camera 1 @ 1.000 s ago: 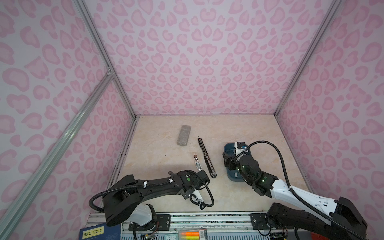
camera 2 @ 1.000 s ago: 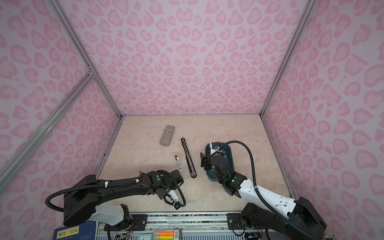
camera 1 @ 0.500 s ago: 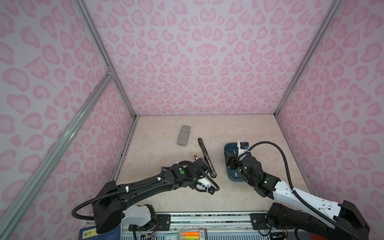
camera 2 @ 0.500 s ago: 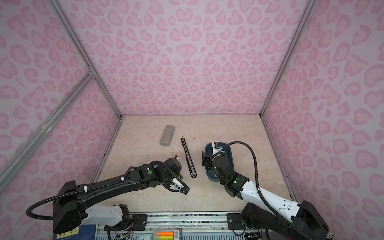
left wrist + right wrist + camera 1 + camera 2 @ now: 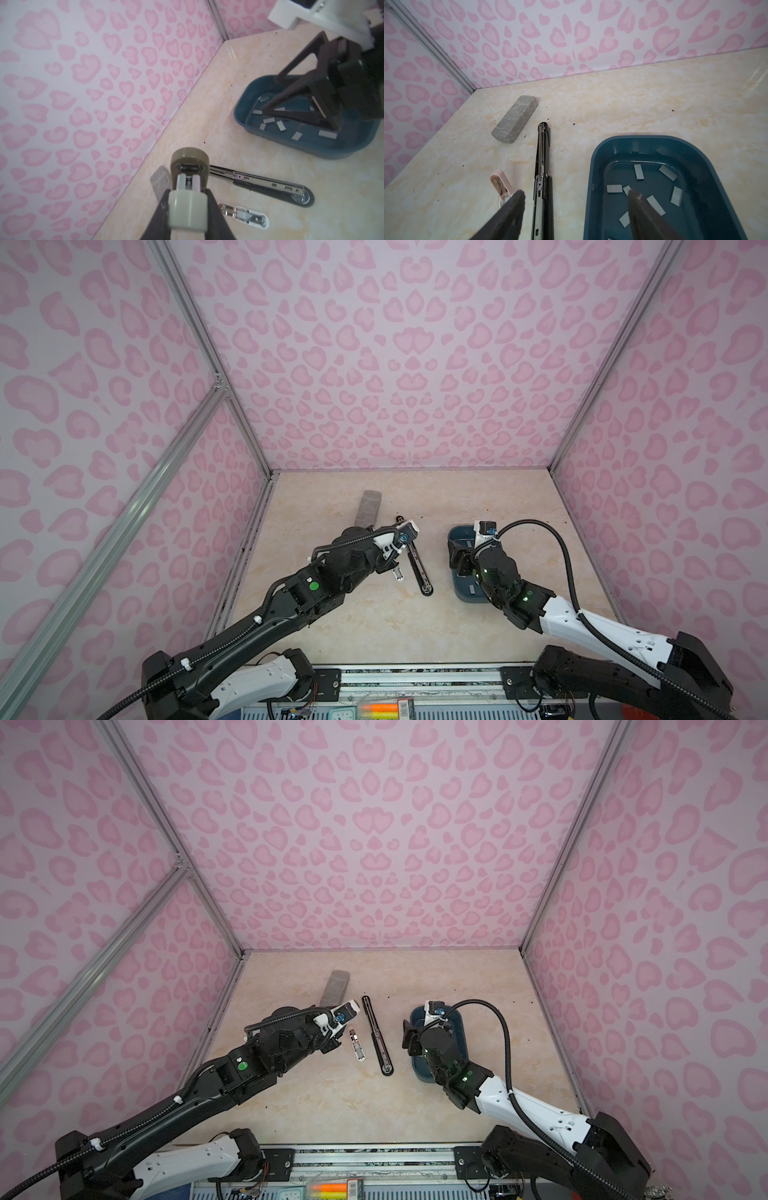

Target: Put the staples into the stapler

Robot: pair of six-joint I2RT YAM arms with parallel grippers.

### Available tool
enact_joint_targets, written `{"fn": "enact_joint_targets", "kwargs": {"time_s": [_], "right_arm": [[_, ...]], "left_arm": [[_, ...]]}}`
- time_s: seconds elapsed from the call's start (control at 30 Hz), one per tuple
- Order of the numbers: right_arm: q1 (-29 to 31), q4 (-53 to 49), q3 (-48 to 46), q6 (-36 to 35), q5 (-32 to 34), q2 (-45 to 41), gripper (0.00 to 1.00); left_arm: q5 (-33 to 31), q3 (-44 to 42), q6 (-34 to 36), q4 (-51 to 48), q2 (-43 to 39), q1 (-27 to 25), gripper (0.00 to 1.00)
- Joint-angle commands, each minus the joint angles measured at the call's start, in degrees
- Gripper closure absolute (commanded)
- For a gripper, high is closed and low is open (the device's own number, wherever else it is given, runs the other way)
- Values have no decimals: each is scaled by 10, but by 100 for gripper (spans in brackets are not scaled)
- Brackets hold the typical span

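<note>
Two robot arms reach over a cream marbled counter enclosed by pink-patterned walls. The stapler, long and black, lies folded open near the counter's middle with its metal channel facing up. Its length runs from the near edge toward the far edge. The staples are short grey strips scattered flat on the floor of a dark blue tray. The tray sits between the stapler and the counter's right edge. We see no strip in the stapler's channel.

The right gripper hangs above the tray with its jaws spread wide and nothing between them. The left gripper hovers beside the stapler, on the side toward the counter's left edge. It is clamped tight on a small khaki object that we cannot identify. A pale mini stapler lies just beside the black one, and a grey speckled block rests toward the far left corner.

We judge the step in hand to be picking up one strip. To do it well, we would choose a strip lying apart from its neighbours and from the tray wall. We would set the fingers across its narrow width and lower them until the tips nearly meet the tray floor. We would close gently, since a strip may snap or skid. Then we would lift straight up, clear of the rim, before crossing to the channel.
</note>
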Motion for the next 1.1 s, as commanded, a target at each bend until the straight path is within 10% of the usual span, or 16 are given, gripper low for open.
{"fn": "enact_joint_targets", "kwargs": {"time_s": [0.0, 0.27, 0.47, 1.07], "right_arm": [[-1, -10, 4, 6, -2, 2, 22], [-1, -9, 4, 7, -6, 4, 22], [-1, -12, 17, 2, -43, 21, 22], [44, 27, -16, -18, -100, -49, 20]], "left_arm": [[64, -30, -96, 74, -23, 11, 96], [3, -61, -228, 62, -34, 49, 96], [19, -179, -159, 161, -58, 50, 96], [45, -172, -156, 143, -35, 50, 96]]}}
